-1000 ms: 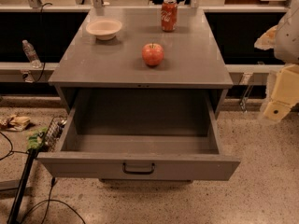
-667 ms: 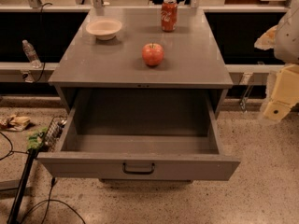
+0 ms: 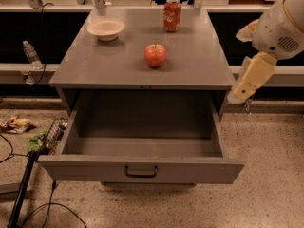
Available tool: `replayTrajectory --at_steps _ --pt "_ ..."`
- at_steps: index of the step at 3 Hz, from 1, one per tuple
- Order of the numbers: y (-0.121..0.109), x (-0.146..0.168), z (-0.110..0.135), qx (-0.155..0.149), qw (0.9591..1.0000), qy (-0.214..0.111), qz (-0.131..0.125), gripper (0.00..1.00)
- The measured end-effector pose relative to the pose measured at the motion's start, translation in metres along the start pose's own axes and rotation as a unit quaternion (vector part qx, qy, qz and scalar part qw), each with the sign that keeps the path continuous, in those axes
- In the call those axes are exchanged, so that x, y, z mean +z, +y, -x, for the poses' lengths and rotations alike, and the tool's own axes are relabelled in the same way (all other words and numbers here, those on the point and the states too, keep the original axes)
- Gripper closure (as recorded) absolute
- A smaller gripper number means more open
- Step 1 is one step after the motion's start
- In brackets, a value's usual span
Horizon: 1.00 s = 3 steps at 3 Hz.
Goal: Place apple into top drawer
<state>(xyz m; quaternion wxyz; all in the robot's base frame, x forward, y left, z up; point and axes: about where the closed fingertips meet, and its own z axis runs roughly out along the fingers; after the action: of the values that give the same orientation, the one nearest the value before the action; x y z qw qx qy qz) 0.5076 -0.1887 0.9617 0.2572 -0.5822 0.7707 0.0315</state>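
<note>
The apple [image 3: 155, 55], small, red with yellowish patches, sits on the grey cabinet top [image 3: 95, 65], near the middle. The top drawer [image 3: 142, 170] is pulled wide open below it, with nothing in it, and has a dark bar handle [image 3: 141, 172] at the centre of its front. My arm comes in from the right edge. Its cream end with the gripper [image 3: 243, 95] hangs beside the cabinet's right front corner, to the right of the apple and well apart from it.
A red Coca-Cola can [image 3: 172, 14] stands at the back of the top. A pale bowl [image 3: 105, 29] sits at the back left. On the floor at left are cables and a green-tipped tool [image 3: 35, 141], and on the grey rail behind them a plastic bottle [image 3: 30, 53].
My arm has moved left and a little up, closer to the cabinet's right side. The apple, can, bowl and drawer have not moved.
</note>
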Motion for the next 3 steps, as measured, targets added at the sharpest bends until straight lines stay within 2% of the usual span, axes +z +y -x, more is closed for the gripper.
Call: replayTrajectory --at_steps 1,2,3 --pt "-0.033 0.026 0.016 0.032 0.9971 -0.068 -0.01 0.0" --pt "-0.062 0.05 0.03 0.064 0.991 -0.108 -0.047 0.0" --pt "-0.085 0.081 0.034 0.092 0.9824 -0.144 -0.075 0.0"
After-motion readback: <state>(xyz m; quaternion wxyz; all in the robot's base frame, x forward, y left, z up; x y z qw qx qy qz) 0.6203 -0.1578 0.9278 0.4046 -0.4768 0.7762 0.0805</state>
